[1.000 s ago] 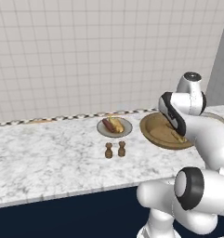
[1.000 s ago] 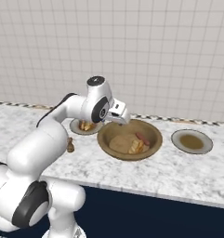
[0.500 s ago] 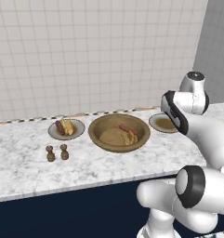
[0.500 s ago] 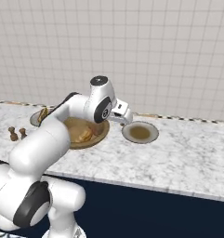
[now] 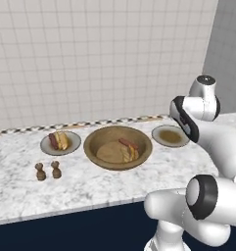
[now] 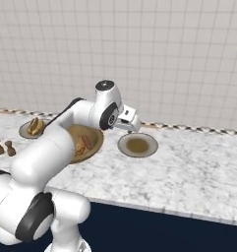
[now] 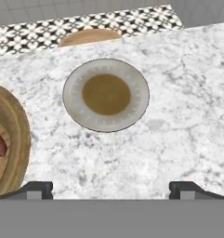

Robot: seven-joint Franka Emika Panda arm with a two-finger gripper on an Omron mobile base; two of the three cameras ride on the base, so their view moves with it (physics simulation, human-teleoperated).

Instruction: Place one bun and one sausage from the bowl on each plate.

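The base has driven right, so the whole view is shifted. The tool (image 7: 111,188) now hangs wide open and empty over the bare right grey-rimmed plate (image 7: 76,100). The large wooden bowl (image 5: 92,142) holds one bun (image 5: 129,154) and one sausage (image 5: 126,143); the left plate (image 5: 74,142) is served.

Base views: we are looking forward and down from behind, sharing the bowl (image 5: 117,145); hand view: we are looking closely down on a plate (image 7: 106,94).

The arm (image 6: 66,142) is looking glossy white, all chunky rounded segments. Dark grey rings are sitting at the joints, with a dark cap on top.
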